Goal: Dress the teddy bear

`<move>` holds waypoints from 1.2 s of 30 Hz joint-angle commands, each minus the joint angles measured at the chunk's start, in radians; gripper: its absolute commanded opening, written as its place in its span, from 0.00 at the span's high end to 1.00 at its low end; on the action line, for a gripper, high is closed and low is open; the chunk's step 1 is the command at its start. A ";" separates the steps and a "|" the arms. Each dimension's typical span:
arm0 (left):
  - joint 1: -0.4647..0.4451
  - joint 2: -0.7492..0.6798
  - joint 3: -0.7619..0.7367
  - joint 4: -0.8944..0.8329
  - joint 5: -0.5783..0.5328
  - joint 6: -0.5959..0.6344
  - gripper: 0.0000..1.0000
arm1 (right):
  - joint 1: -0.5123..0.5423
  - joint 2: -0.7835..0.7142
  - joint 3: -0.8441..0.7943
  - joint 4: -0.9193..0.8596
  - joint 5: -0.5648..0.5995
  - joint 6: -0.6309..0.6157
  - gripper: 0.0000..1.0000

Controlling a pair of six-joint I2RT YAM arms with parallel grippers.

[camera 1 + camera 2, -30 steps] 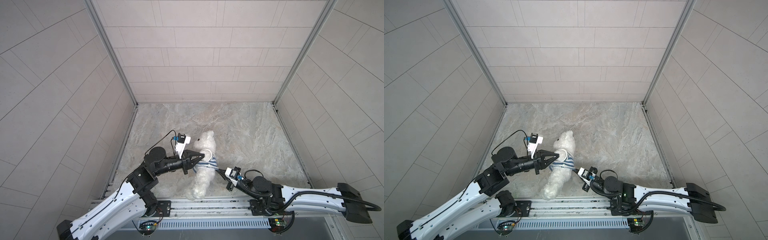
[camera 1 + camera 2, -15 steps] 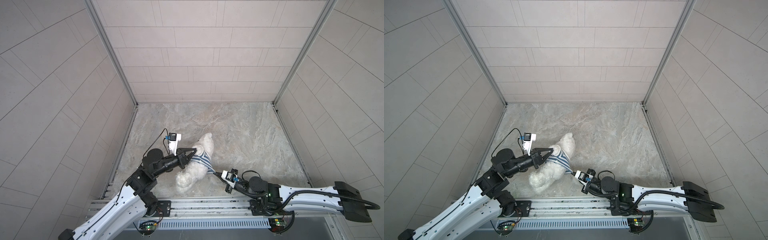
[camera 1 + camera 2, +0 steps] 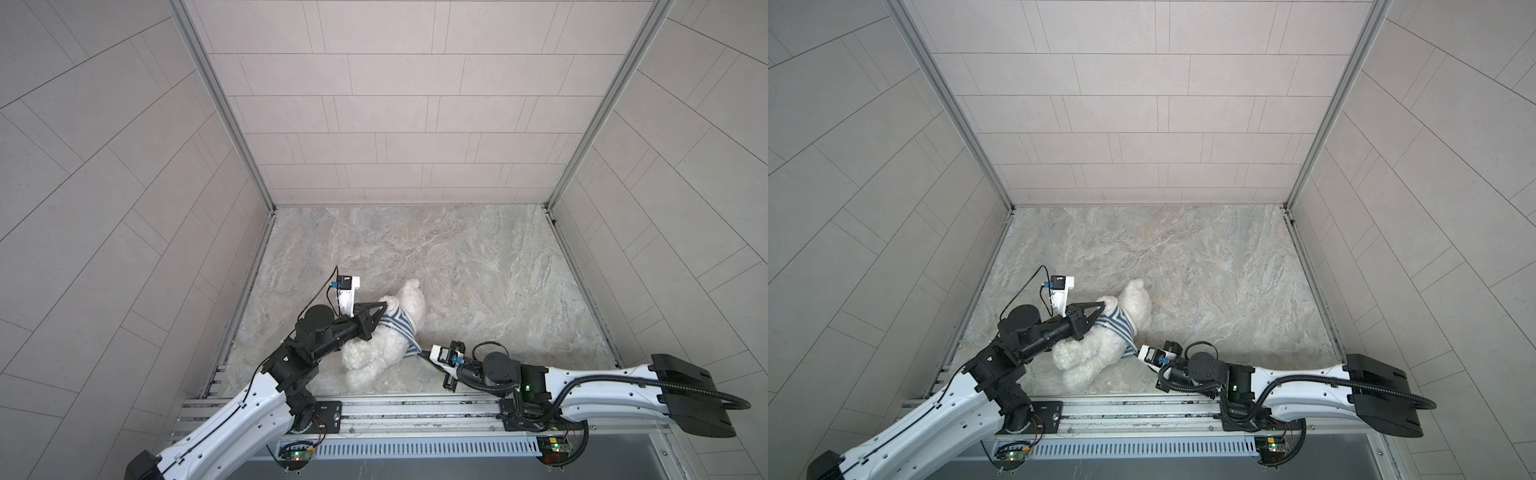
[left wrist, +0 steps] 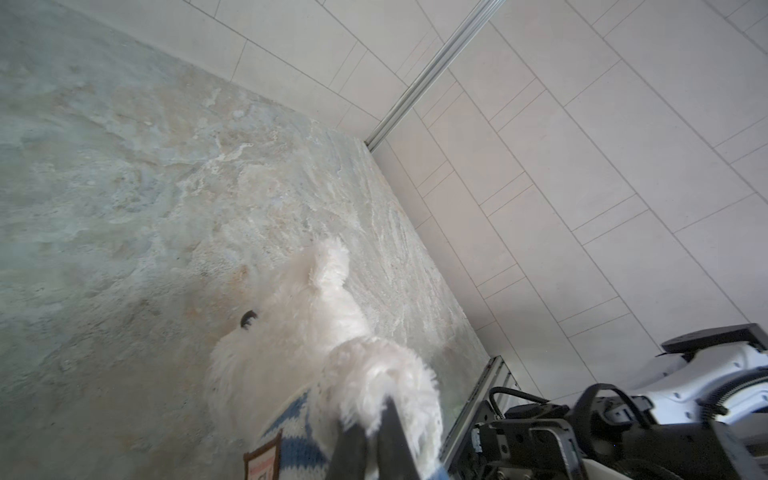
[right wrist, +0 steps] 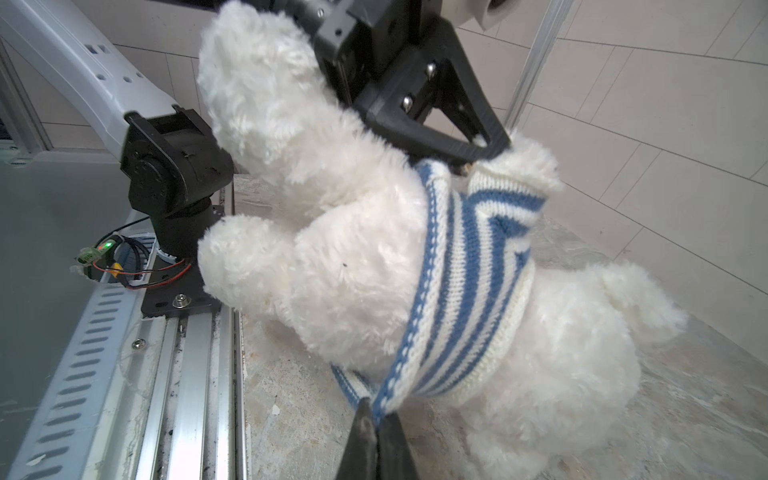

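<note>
- The teddy bear [image 3: 380, 353] [image 3: 1096, 353] [image 5: 332, 270] is lying near the front-left of the work surface. Its head is pointing toward the back wall and its legs are pointing toward the front rail.
- The bear is wearing a blue-and-white striped shirt [image 3: 397, 328] [image 3: 1115, 326] [image 5: 465, 282] bunched around the upper torso. The lower body is showing bare white fur.
- The left gripper [image 3: 385, 307] [image 3: 1102, 306] [image 4: 374, 415] [image 5: 498, 145] is reaching in from the left. Its fingers are pressing together on the bear's fluffy forelimb, right at the sleeve cuff.
- The right gripper [image 3: 419, 353] [image 3: 1136, 351] [image 5: 376, 411] is reaching in low from the right. Its fingers are clamping a pinch of the shirt's lower hem, and the knit is stretching toward them.
- Whether the bear's body is resting fully on the surface cannot be told; in the right wrist view its head is lying against the surface.
- The marble-patterned tabletop [image 3: 457, 270] [image 3: 1183, 257] [image 4: 124, 166] is showing grey and beige veining.
- Tiled beige walls [image 3: 395, 124] [image 3: 1121, 124] are enclosing the tabletop at the back and on both sides.
- Aluminium corner profiles [image 3: 224, 108] [image 3: 946, 108] are running up the seams where the walls meet.
- A metal front rail [image 3: 415, 409] [image 3: 1121, 411] is bordering the near edge and carrying both arm bases.
- A slotted cover [image 3: 415, 446] [image 3: 1142, 448] is running just in front of the rail.
</note>
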 commanded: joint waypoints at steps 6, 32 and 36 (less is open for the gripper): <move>0.013 -0.007 -0.021 0.071 -0.094 0.039 1.00 | 0.010 0.121 0.052 0.095 -0.027 0.113 1.00; 0.013 -0.044 -0.065 0.131 -0.063 -0.016 1.00 | 0.054 0.471 0.195 0.306 -0.251 0.220 1.00; 0.013 -0.052 -0.060 0.120 -0.069 -0.009 1.00 | 0.054 0.466 0.158 0.338 -0.215 0.246 1.00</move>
